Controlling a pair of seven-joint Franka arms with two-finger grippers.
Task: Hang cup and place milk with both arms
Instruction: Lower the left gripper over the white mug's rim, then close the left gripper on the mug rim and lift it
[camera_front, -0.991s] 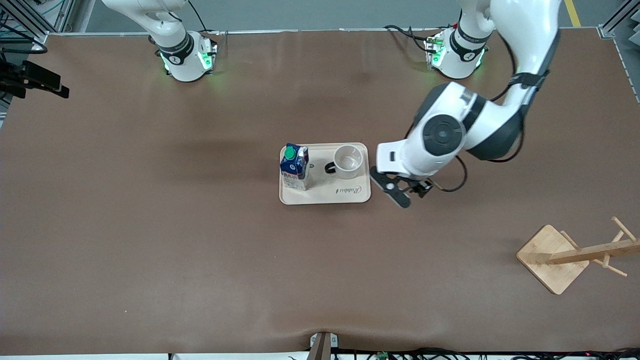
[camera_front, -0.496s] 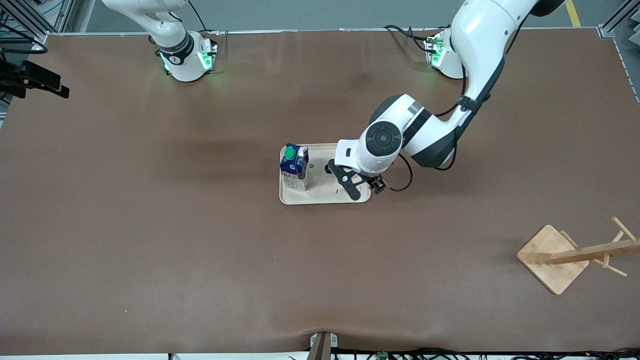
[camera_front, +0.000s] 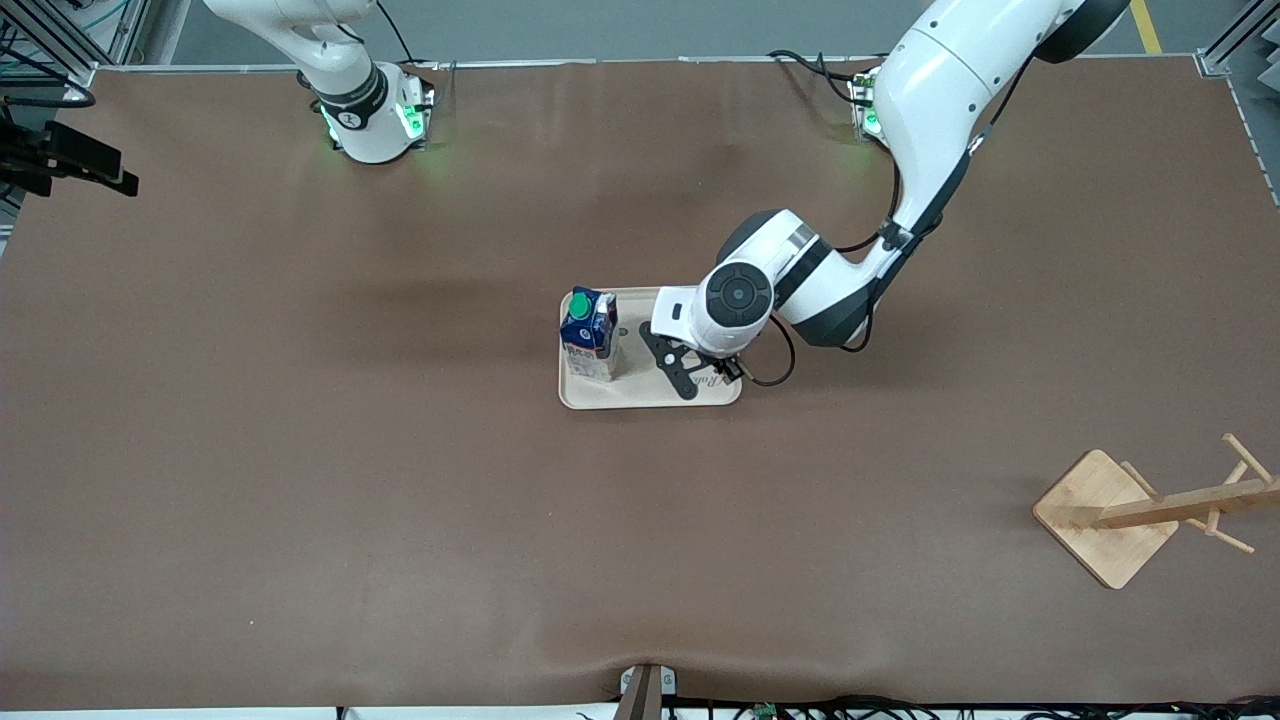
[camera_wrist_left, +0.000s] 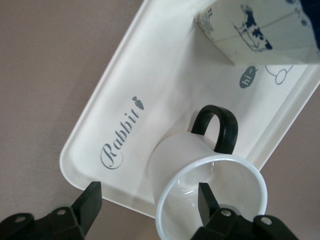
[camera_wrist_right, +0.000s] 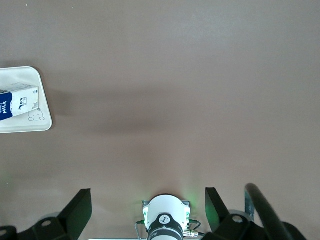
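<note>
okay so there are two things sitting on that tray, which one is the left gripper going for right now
The cup: the left gripper is open with one finger inside its rim and one outside. The milk stands untouched on the tray, toward the right arm's end.

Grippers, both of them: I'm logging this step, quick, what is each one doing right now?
Left gripper: open, fingers astride the rim of the white mug with a black handle, not gripping.
Right gripper: open, empty, waiting above the table.
</note>
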